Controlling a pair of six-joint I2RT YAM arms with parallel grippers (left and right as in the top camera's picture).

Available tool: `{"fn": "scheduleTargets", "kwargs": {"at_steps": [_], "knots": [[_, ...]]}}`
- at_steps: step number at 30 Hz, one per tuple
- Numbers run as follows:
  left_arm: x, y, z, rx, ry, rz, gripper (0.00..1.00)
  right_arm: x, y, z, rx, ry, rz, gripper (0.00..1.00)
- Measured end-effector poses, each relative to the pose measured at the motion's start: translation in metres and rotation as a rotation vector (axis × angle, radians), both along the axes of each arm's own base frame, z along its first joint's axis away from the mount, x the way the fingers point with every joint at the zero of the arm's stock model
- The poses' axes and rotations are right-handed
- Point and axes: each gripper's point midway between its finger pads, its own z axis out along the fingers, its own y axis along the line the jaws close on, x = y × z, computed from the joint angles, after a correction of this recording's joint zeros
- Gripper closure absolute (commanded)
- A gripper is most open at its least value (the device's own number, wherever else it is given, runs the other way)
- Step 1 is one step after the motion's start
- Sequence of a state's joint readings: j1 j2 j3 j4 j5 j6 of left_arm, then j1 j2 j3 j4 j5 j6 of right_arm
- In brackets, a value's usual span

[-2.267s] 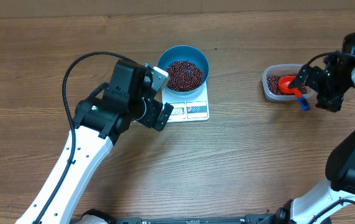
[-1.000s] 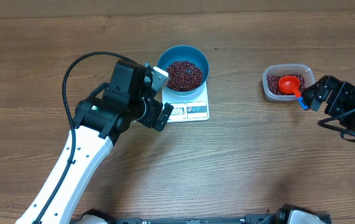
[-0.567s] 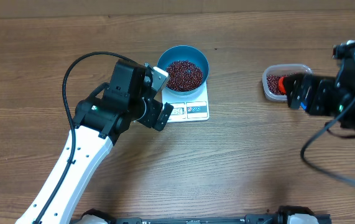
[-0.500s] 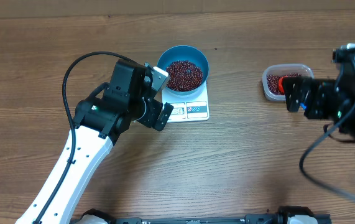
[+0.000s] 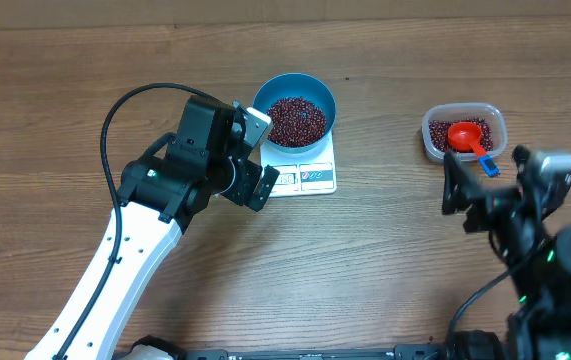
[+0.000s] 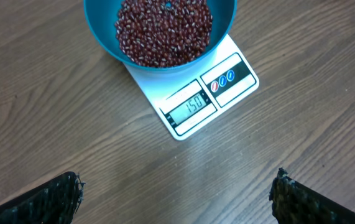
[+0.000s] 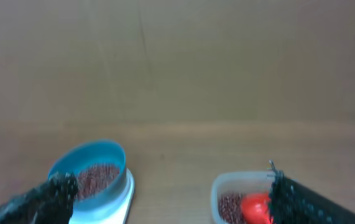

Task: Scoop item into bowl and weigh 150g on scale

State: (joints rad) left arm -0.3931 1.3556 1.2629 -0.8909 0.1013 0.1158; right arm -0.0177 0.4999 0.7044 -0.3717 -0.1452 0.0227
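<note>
Now the bowl (image 5: pixel 295 90) of beans (image 6: pixel 163 31) sits on the scale (image 5: pixel 310 178) just ahead of the wide-open, empty left hand (image 5: pixel 259 155), nearer than the right hand (image 5: pixel 485 175), also wide, near the tub (image 5: pixel 433 138)

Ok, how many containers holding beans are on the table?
2: the round blue bowl sitting on the flat white scale, and the clear plastic tub to its right, with a red scoop in it. None seems hidden.
</note>
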Motion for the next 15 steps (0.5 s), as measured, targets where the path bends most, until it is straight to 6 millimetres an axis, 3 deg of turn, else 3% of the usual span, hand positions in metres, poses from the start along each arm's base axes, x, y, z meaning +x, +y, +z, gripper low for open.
{"fn": "scheduleTargets", "kwargs": {"at_steps": [7, 15], "knots": [[0.000, 0.000, 0.000, 0.000, 0.000, 0.000, 0.00, -0.017, 0.000, -0.036, -0.004, -0.170, 0.000, 0.00], [0.000, 0.000, 0.000, 0.000, 0.000, 0.000, 0.00, -0.021, 0.000, -0.069, -0.006, -0.311, -0.004, 0.00]]}}
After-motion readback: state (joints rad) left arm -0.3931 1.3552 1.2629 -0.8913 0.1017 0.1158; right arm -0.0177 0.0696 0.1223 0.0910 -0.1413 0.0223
